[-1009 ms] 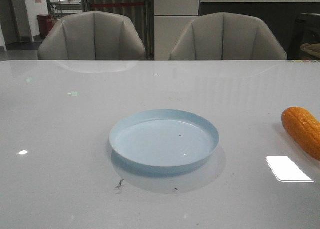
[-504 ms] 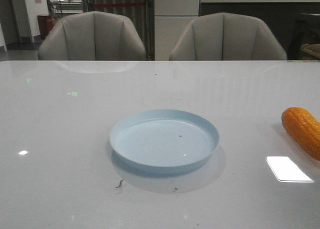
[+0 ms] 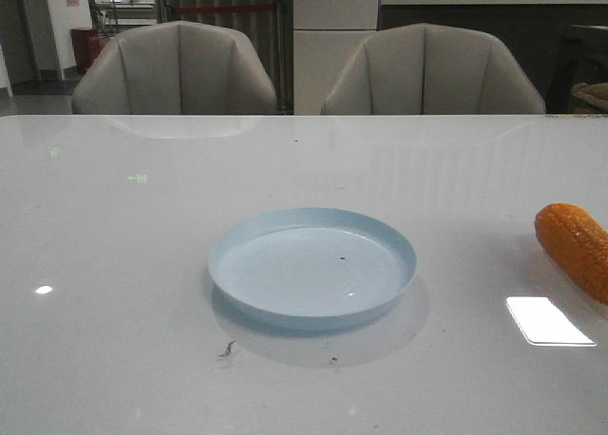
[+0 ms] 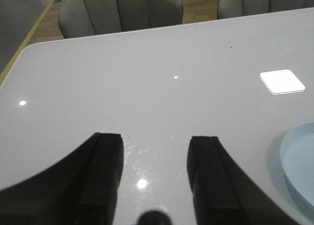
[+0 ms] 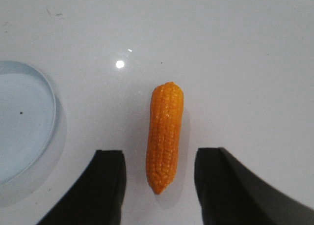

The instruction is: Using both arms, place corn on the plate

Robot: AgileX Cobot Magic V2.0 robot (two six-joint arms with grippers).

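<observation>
Nothing on the table moved, right pincer spread wide astride corn, left pincer apart, empty

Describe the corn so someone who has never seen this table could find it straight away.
On the glossy white table, start at the pale blue plate near the middle and look toward the robot's right edge. The corn lies flat there, apart from the plate. It is the only orange thing, a bumpy cob tapered at one end.
</observation>
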